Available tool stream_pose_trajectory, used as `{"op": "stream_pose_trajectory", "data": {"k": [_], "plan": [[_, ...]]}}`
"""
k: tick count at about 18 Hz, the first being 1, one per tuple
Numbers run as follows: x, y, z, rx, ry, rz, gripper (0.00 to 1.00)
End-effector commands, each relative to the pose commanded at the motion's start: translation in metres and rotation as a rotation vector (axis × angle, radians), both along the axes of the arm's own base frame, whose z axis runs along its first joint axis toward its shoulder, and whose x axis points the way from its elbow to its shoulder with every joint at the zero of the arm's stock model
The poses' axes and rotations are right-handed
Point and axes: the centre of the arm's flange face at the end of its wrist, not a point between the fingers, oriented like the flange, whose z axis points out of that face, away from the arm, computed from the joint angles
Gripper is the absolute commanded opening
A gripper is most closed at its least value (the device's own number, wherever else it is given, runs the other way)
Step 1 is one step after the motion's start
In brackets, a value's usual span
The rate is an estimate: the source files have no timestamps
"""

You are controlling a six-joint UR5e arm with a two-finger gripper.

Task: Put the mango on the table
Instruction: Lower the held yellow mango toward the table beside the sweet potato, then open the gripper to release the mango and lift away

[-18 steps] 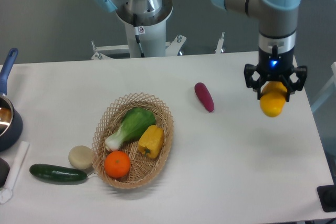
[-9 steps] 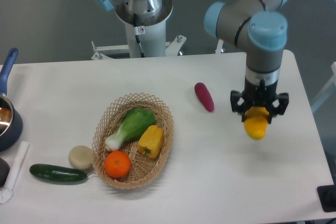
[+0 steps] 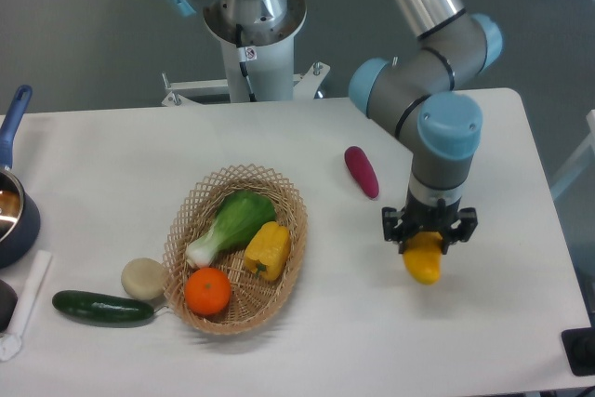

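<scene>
**Yellow mango held low over the table**

Yellow and hanging end-down, the mango (image 3: 424, 259) sits clamped in the gripper (image 3: 429, 239), whose dark fingers close on its upper part so the lower end points at the table (image 3: 483, 323). Held this way, the fruit can meet the surface tip-first on the bare patch right of the basket (image 3: 236, 248); I judge it very near the top, but contact cannot be told from this angle. The spot lies well apart from the basket and just below the purple vegetable (image 3: 361, 171), so nothing crowds the drop. Being smooth and curved, the mango may roll a little once let go.

The wicker basket holds three things: a green bok choy (image 3: 229, 223) lying across its upper half, a yellow pepper (image 3: 266, 250) beside it, and an orange (image 3: 207, 291) at the near end. Outside it, touching the table, lie a pale round item (image 3: 143, 278) and a cucumber (image 3: 102, 308). A blue pot (image 3: 13, 211) shows at the left edge; its contents are mostly cut off.
</scene>
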Motion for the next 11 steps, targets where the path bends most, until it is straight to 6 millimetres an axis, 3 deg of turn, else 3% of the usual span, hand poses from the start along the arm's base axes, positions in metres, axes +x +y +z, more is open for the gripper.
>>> {"op": "stream_pose_trajectory", "data": {"k": [11], "plan": [[0.021, 0.029, -0.027, -0.009, -0.047, 0.057, 0.75]]}}
